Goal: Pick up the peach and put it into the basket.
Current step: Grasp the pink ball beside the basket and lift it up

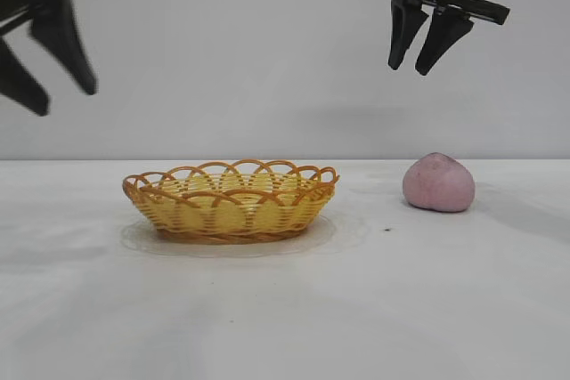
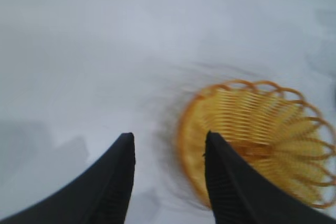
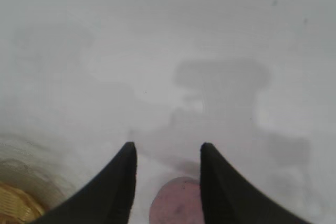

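The basket [image 1: 231,201] sits on the worktop [image 1: 285,309] left of centre, with the peach [image 1: 438,182] well apart to its right and slightly farther back. The left gripper [image 1: 52,77] hangs to the left of the basket, the right gripper [image 1: 416,67] above the peach.

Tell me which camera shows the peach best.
The exterior view: the whole peach sits on the table, right of the basket. The right wrist view catches only part of it; the left wrist view shows none.
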Motion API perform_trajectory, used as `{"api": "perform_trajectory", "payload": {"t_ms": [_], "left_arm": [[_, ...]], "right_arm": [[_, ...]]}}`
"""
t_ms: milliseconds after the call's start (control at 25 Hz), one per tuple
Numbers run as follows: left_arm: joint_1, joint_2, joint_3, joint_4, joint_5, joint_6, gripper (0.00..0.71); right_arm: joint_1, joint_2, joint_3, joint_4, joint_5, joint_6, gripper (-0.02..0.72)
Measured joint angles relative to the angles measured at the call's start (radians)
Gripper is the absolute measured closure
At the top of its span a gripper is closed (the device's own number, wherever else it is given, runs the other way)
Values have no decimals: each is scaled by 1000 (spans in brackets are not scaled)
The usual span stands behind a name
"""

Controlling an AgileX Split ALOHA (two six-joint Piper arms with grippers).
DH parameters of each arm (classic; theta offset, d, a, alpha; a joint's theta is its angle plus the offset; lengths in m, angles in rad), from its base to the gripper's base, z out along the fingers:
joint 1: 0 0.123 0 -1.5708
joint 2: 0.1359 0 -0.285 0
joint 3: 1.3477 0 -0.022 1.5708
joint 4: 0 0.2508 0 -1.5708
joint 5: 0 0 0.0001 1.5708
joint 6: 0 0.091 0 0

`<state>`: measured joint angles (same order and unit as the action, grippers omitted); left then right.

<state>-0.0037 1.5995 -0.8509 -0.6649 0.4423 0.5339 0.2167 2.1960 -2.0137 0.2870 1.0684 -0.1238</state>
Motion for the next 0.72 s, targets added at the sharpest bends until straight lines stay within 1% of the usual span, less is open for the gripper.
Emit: {"api": "perform_trajectory", "payload": {"t_ms": [80, 160, 200, 240, 320, 360, 520, 600, 720], "left_arm": [[7, 9, -65, 345, 82, -247, 434], [7, -4, -108, 602, 126, -476, 434], [4, -23, -115, 705, 131, -569, 434], [0, -48, -115, 777, 135, -634, 434], [-15, -111, -105, 838, 140, -698, 434], [-22, -151, -86, 846, 140, -716, 434], [-56, -325, 47, 847, 159, -733, 434], [-77, -424, 115, 843, 188, -733, 434], [-105, -587, 199, 837, 271, -736, 434]], "right_arm": [[0, 0, 0, 4, 0, -2, 471], [0, 0, 0, 8, 0, -2, 471], [0, 0, 0, 10, 0, -2, 471], [0, 0, 0, 11, 2, -2, 471], [0, 0, 0, 11, 3, -3, 471], [0, 0, 0, 13, 3, -3, 471], [0, 0, 0, 13, 3, -3, 471], [0, 0, 0, 13, 3, -3, 471], [0, 0, 0, 13, 3, -6, 471]]}}
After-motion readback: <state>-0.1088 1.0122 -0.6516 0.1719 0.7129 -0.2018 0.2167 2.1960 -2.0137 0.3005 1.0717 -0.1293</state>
